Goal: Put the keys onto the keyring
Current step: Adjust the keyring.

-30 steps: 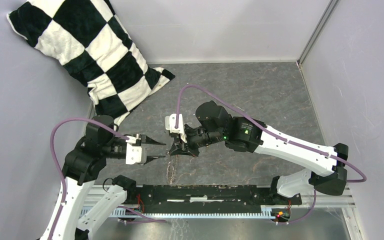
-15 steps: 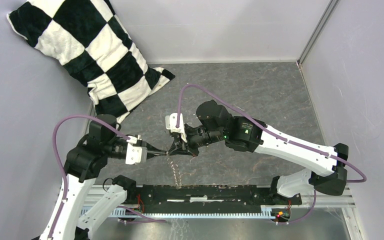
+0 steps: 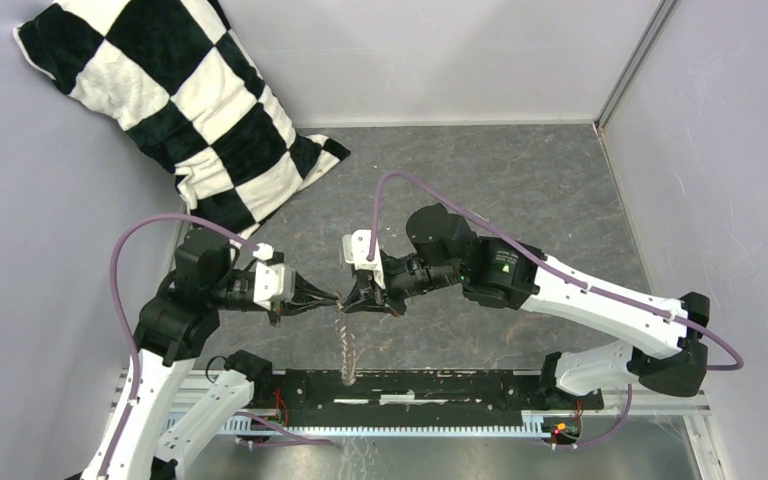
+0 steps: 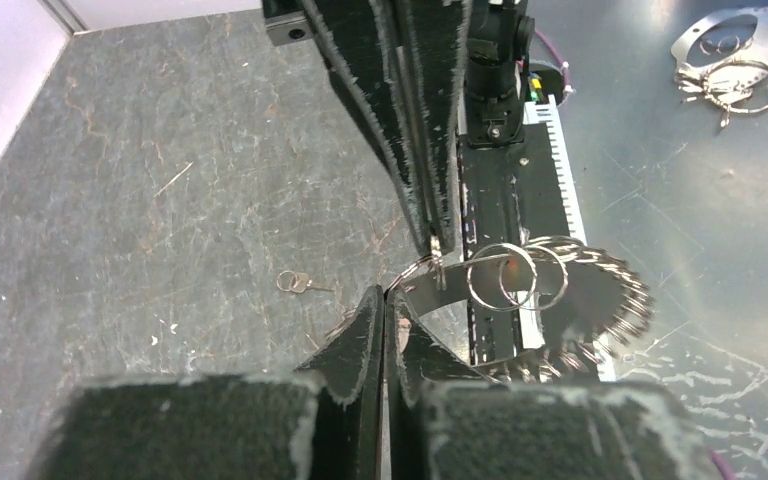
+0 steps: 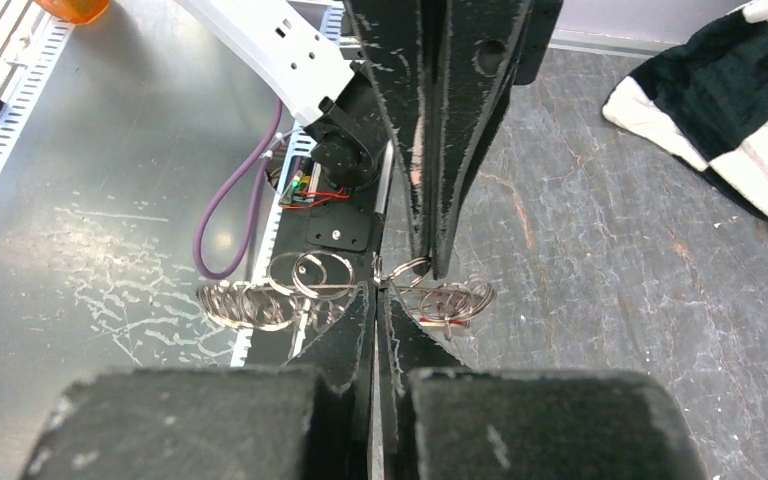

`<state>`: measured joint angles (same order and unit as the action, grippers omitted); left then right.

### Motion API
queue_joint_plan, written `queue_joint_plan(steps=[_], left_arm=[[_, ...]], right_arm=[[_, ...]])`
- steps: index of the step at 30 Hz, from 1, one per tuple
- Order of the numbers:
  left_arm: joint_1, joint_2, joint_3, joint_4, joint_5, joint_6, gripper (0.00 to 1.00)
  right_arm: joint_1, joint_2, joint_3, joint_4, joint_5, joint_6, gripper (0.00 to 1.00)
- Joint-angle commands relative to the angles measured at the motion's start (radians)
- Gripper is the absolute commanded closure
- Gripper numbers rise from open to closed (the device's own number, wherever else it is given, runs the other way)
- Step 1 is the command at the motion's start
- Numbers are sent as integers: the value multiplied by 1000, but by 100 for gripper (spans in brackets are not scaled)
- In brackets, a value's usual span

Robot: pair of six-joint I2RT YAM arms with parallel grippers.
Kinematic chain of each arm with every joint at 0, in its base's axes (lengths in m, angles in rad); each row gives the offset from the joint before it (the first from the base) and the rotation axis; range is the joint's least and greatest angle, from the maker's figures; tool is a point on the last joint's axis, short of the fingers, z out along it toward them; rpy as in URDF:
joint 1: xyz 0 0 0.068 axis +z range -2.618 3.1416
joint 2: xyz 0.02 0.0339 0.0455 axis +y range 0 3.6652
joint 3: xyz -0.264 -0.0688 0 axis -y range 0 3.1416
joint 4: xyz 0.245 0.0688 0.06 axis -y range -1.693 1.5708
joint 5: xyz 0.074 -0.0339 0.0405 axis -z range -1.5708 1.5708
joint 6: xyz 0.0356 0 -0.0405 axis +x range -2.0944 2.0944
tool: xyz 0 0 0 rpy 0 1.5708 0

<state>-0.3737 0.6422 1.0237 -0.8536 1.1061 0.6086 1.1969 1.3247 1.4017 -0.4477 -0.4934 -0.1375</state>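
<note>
The desk (image 3: 520, 190) is taking up the middle, with a checked pillow (image 3: 180, 110) leaning in its far left corner and a black rail (image 3: 430, 385) running along the near edge. Over the near-middle, the left end effector (image 3: 330, 299) and right end effector (image 3: 353, 300) are meeting tip to tip. Both are pinching shut on one ring of the keyring (image 3: 346, 345), whose chain is hanging down between them, dangling in front of the rail. Their fingers are crowding the pinch point and hiding it from above. A shiny metal piece with rings (image 4: 730, 60) on it is lying on the metal sheet (image 4: 680, 180) beside the rail. The key (image 4: 293, 282) is lying flat on the desk, apart from the keyring, with nothing touching it.
</note>
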Motion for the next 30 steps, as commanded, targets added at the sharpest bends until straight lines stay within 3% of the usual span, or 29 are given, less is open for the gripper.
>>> queue_joint_plan(steps=[1, 5, 17, 19, 21, 26, 30], left_arm=[[0, -31, -31, 164, -50, -228, 98], [0, -32, -42, 222, -66, -343, 98], [1, -40, -38, 223, -136, -382, 95], [0, -30, -25, 223, -190, -402, 67], [0, -23, -9, 230, -262, -419, 30], [-1, -29, 29, 241, -369, -400, 14], [1, -65, 49, 223, -257, -324, 12]], right_arm=[[8, -45, -4, 83, -44, 1, 99], [10, -48, -7, 89, -45, 4, 99], [10, -90, -48, 133, 31, 12, 99], [10, -89, -48, 133, 35, 13, 99], [9, -88, -46, 130, 38, 13, 100], [9, -78, -41, 122, 41, 16, 99], [9, -75, -35, 117, 45, 18, 99]])
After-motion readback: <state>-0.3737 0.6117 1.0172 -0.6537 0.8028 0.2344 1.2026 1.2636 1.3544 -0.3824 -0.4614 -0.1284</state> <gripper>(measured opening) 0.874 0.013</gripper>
